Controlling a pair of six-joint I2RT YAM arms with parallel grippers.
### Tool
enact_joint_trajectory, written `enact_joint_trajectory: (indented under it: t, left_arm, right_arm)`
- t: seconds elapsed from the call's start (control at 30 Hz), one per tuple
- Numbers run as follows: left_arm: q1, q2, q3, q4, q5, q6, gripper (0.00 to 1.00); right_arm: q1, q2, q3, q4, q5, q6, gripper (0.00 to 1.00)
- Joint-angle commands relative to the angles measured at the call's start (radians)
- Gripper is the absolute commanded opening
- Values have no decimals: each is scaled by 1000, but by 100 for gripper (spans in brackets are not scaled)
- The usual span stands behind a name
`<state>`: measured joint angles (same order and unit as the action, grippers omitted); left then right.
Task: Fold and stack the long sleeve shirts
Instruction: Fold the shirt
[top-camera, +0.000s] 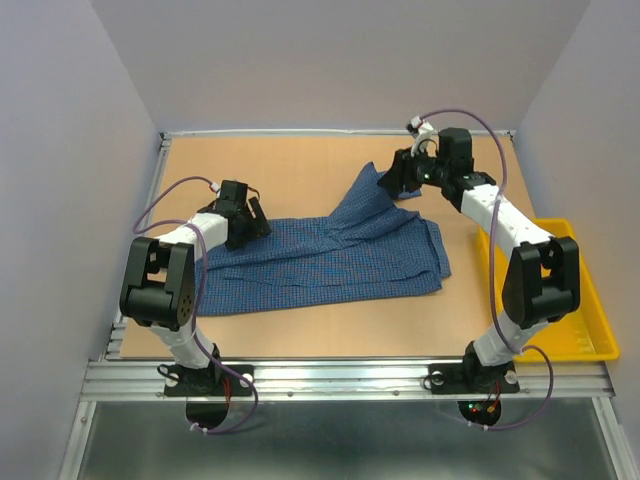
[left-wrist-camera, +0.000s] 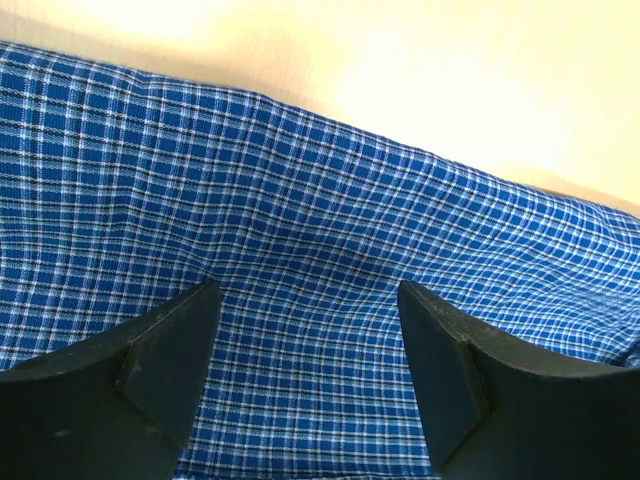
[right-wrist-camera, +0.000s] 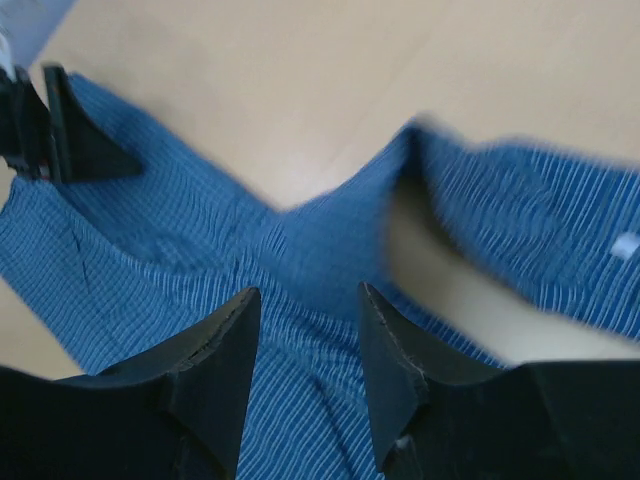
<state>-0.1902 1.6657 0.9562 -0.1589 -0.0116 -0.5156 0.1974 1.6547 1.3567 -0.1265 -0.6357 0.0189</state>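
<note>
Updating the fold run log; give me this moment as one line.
shirt: spread on table | left gripper: open, above shirt's left part | right gripper: open, above shirt's far end

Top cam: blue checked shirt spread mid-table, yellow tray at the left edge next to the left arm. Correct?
No, the side is wrong. The yellow tray sits at the right edge next to the right arm, as the top external view shows. The blue checked shirt is spread mid-table, as you say.
</note>
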Motion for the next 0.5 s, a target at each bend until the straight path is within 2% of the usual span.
enact_joint_trajectory:
  t: [0.0, 0.07, 0.17, 0.27, 0.47]
  left_arm:
    - [1, -7, -13, -54, -28, 11, 84]
    - [1, -26, -8, -65, -27, 11, 84]
    - [1, -46, -5, -73, -24, 12, 84]
    - [1, -60, -8, -82, -28, 14, 84]
    - [2, -66, -23, -82, -37, 11, 84]
  right_arm:
    - [2, -39, -135, -1, 19, 139, 50]
    - [4, -73, -180, -2, 86, 203, 50]
    - [2, -148, -255, -2, 299, 256, 50]
    - [-7, -187, -303, -5, 434, 331, 50]
    - [-30, -138, -274, -5, 438, 506, 48]
